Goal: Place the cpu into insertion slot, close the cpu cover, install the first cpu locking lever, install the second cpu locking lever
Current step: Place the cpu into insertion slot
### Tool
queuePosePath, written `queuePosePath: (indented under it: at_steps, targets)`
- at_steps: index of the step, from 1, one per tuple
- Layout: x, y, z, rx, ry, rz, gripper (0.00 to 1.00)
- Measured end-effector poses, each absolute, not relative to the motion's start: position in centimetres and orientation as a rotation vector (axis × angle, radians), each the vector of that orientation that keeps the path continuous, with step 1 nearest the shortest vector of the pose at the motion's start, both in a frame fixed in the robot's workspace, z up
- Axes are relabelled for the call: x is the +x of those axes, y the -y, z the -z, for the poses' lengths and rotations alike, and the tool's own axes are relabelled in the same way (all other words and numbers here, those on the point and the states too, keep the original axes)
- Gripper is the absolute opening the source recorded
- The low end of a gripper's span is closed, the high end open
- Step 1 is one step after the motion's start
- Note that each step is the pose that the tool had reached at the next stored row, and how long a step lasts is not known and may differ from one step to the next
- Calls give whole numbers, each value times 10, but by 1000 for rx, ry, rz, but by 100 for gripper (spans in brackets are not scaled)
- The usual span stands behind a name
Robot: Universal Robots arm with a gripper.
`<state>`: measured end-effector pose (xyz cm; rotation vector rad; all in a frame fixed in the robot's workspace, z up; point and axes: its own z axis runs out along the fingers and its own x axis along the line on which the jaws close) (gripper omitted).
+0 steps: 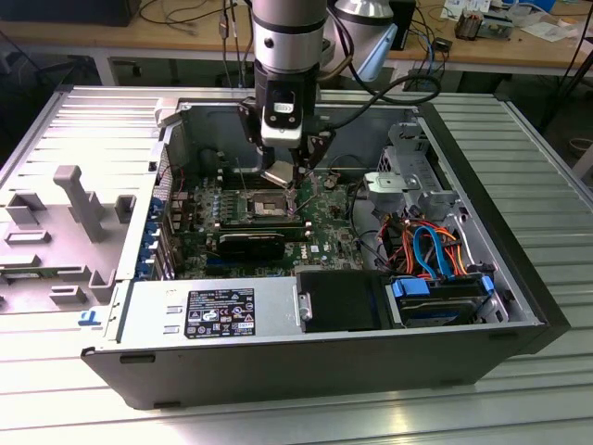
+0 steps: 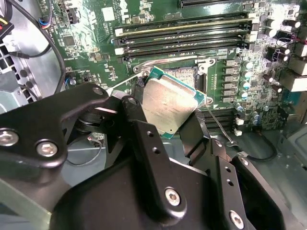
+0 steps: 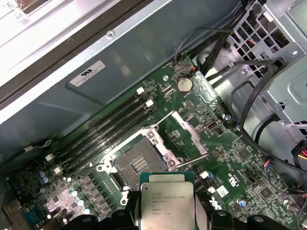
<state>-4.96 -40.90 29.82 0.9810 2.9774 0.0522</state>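
The claw grips the cpu above the insertion slot.

Arm: one silver-grey arm comes down almost vertically from the top of the exterior view.
Wrist: a black housing at the arm's end points downward, with a light panel on the face turned to the camera.
Jaws: closed on the cpu, pinching it by two opposite edges. In both wrist views a black jaw tip sits on either side of the chip.
Hold: the cpu's metal face is turned toward the wrist. In the exterior view it hangs tilted rather than level.
Links: black bars with silver screws angle in from the jaw roots toward the tips.
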Motion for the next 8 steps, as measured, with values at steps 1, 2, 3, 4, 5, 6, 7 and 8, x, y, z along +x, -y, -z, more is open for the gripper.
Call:
queuePosePath:
  at_steps: [1, 2, 3, 4, 5, 6, 7, 8]
  targets:
    - [-50, 409, -298, 986, -2975, -52, 55]
    - [-50, 409, -298, 993, -2973, -51, 55]
    - [-50, 409, -298, 1001, -2970, -51, 55]
    - [-50, 409, -298, 1007, -2968, -50, 55]
    - [-50, 409, -298, 1019, -2964, -49, 55]
    - [-50, 409, -298, 1030, -2959, -48, 55]
    - [-50, 409, -298, 1036, -2957, -48, 55]
    - [-50, 409, -298, 1049, -2952, -47, 55]
